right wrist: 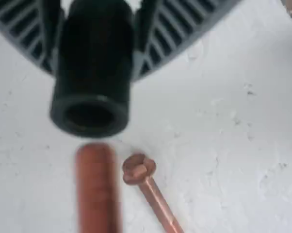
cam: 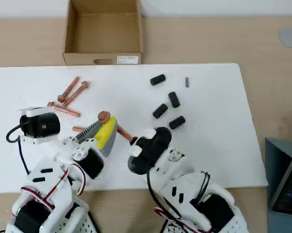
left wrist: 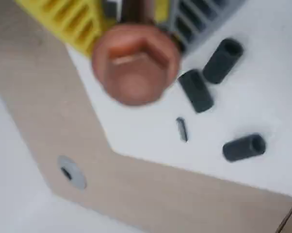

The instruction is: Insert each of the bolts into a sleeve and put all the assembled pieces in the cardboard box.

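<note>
My left gripper [cam: 103, 124], with one yellow and one grey finger, is shut on a copper bolt [cam: 118, 128] just behind its head [left wrist: 135, 63]. The bolt's shaft [right wrist: 95, 187] points at my right gripper [cam: 135, 143], which is shut on a black sleeve [right wrist: 92, 73]. The shaft's tip lies just short of the sleeve's open mouth, nearly in line with it. Three loose bolts [cam: 71, 92] lie at the left of the white mat [cam: 219, 150]; another bolt [right wrist: 147, 187] rests beneath the grippers. Several loose sleeves [cam: 173, 99] lie right of centre; three of them [left wrist: 195, 91] appear in the left wrist view.
The open cardboard box [cam: 103, 58] stands past the mat's far edge, left of centre. A small grey pin [cam: 186, 82] lies near the far sleeves. A round grommet [cam: 291, 37] sits in the tabletop at far right, and a dark object [cam: 284, 174] at the right edge.
</note>
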